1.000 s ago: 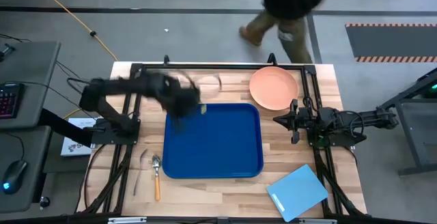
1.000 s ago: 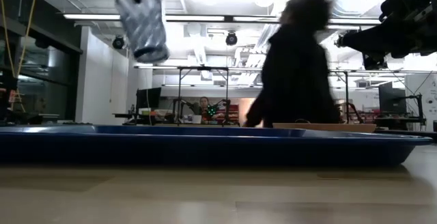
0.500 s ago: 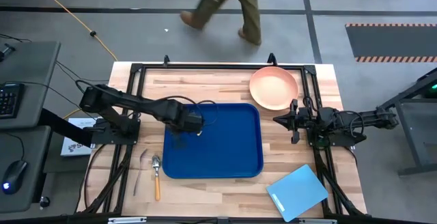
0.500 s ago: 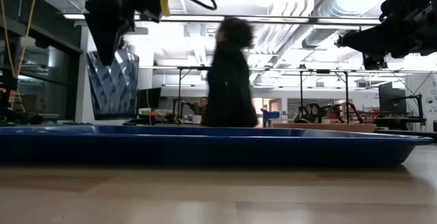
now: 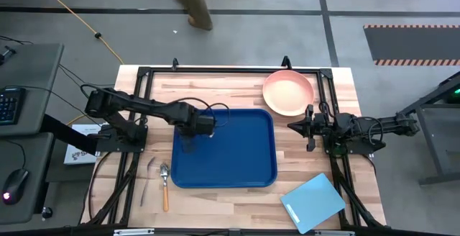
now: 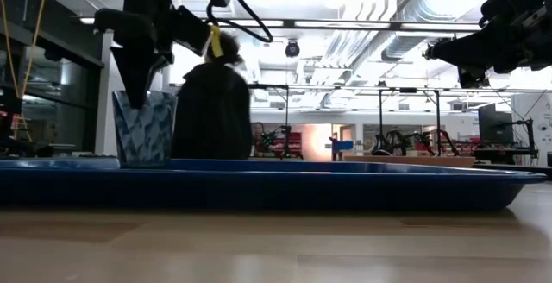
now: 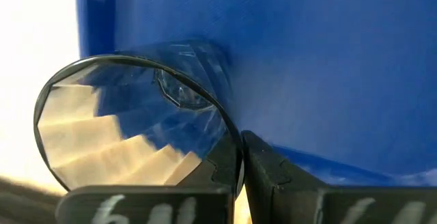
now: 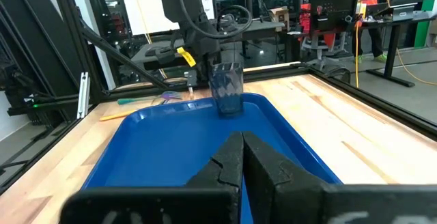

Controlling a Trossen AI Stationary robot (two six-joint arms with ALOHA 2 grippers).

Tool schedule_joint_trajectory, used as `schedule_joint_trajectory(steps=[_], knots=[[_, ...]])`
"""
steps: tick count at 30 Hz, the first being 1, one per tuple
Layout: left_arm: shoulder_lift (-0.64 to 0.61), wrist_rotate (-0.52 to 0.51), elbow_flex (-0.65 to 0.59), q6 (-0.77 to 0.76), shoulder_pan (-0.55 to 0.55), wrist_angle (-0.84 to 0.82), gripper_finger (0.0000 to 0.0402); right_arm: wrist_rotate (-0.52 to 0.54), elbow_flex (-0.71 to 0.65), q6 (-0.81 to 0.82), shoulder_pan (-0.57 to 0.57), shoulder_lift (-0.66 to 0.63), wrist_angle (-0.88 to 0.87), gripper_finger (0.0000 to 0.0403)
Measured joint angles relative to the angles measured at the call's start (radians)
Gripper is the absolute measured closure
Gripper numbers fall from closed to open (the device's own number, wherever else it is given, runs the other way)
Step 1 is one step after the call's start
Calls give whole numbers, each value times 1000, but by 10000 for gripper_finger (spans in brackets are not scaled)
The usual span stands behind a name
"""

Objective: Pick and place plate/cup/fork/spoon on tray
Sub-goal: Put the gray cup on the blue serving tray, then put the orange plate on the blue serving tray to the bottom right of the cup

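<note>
Left gripper (image 5: 204, 126) pinches the rim of the upright cup (image 6: 144, 128) on the tray's (image 5: 244, 165) far-left corner; right gripper (image 5: 294, 126) hangs closed, empty.

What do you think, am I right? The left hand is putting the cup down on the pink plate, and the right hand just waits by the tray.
Not quite. The left hand holds the cup by its rim over the blue tray, not the pink plate. The high view shows the plate lying on the table beyond the tray. The right hand does wait by the tray.
</note>
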Motion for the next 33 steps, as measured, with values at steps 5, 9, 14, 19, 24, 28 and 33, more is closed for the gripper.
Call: schedule_joint_trajectory(steps=[5,9,14,19,24,28,33], knots=[[0,-5,-7,1,3,10,395,0,0,0,0,0,0,402],[0,-5,-8,8,3,5,383,0,0,0,0,0,0,402],[0,-3,-9,8,3,-6,358,0,0,0,0,0,0,402],[0,33,8,5,18,-61,309,0,0,0,0,0,0,402],[-3,64,55,5,42,-108,249,0,0,0,0,0,0,402],[-3,122,126,18,68,-177,212,0,0,0,0,0,0,402],[-4,136,278,30,99,-300,191,0,0,0,0,0,0,402]])
